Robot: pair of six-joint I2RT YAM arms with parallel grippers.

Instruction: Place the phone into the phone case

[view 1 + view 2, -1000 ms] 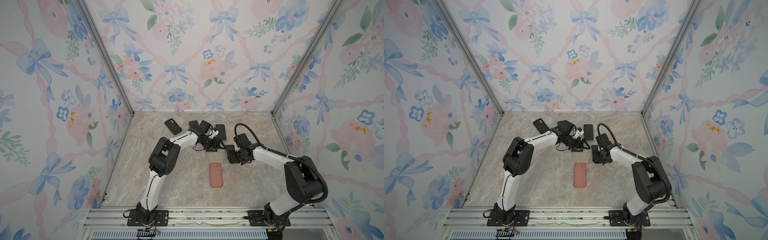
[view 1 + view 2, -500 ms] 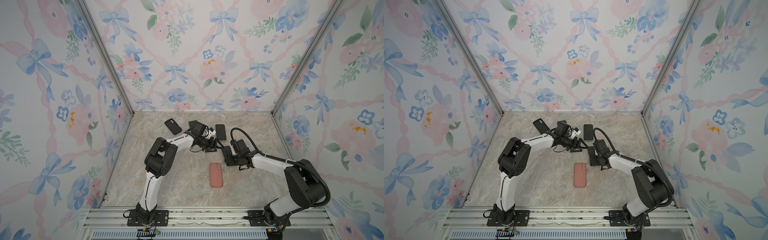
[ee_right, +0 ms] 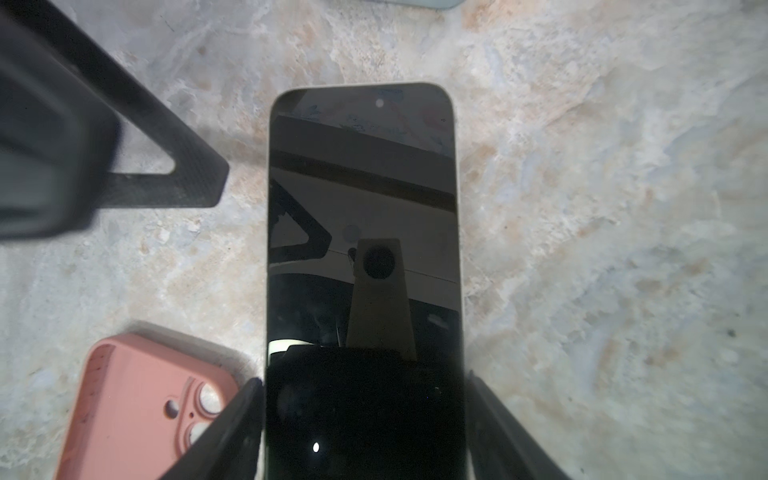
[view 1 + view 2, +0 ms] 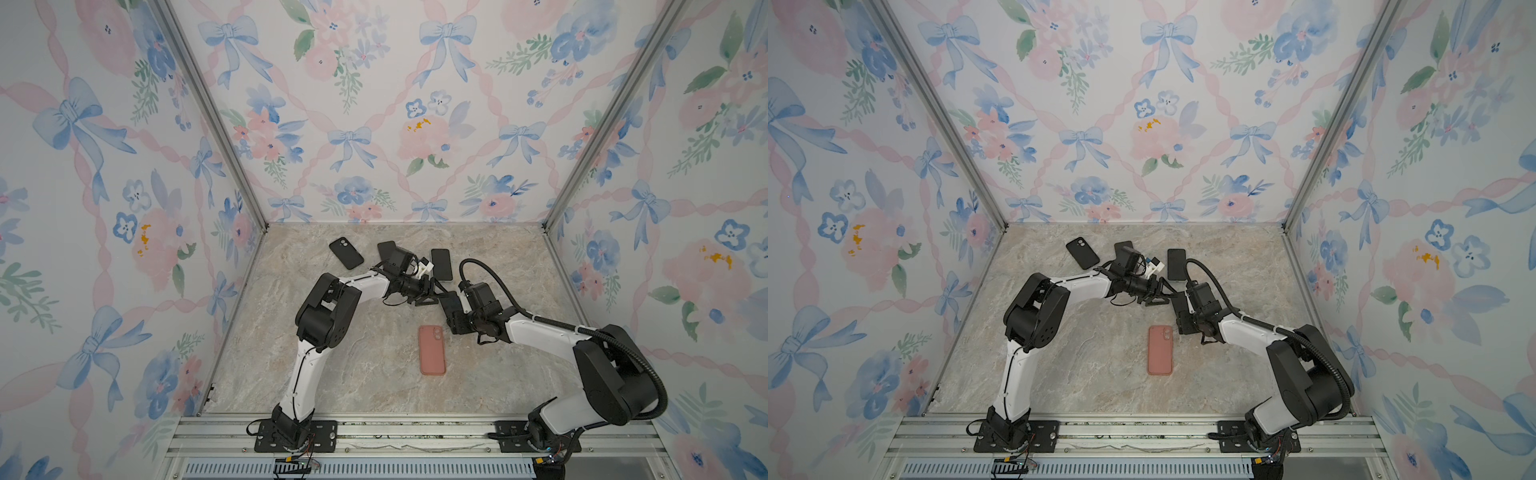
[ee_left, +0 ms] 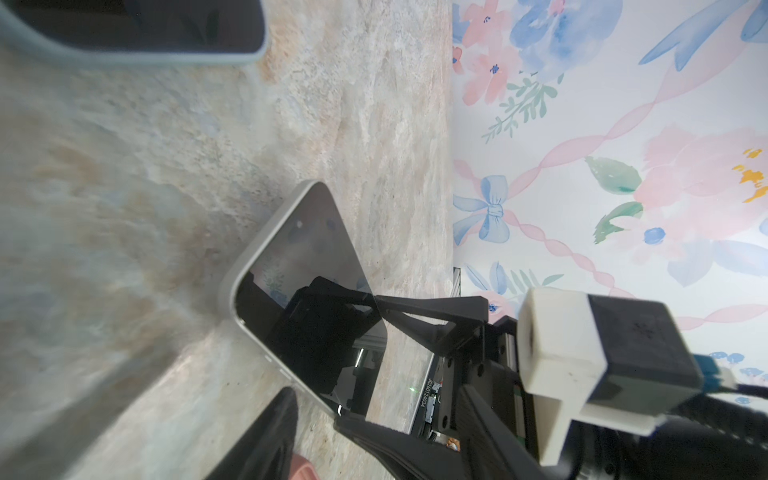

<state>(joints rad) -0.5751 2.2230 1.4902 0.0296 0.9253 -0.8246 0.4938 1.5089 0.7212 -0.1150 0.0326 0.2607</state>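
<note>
- The left pincer (image 4: 429, 293) is spread and empty, just beside the phone (image 3: 363, 249), probably to steady its free end.
- The pink phone case (image 4: 432, 350) lies open side up near the middle of the table (image 4: 332, 374), so I think it needs no turning first.
- The right pincer (image 3: 363, 382) pinches the phone by its long edges, screen up, close to the case.
- I can read no brand or writing.

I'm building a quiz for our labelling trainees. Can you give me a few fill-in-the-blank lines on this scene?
The right claw grips the ___ by its long edges. The pink case lies flat with its inside facing ___. The left claw stands ___ near the phone, not gripping it.
Missing words: phone; up; open.
</note>
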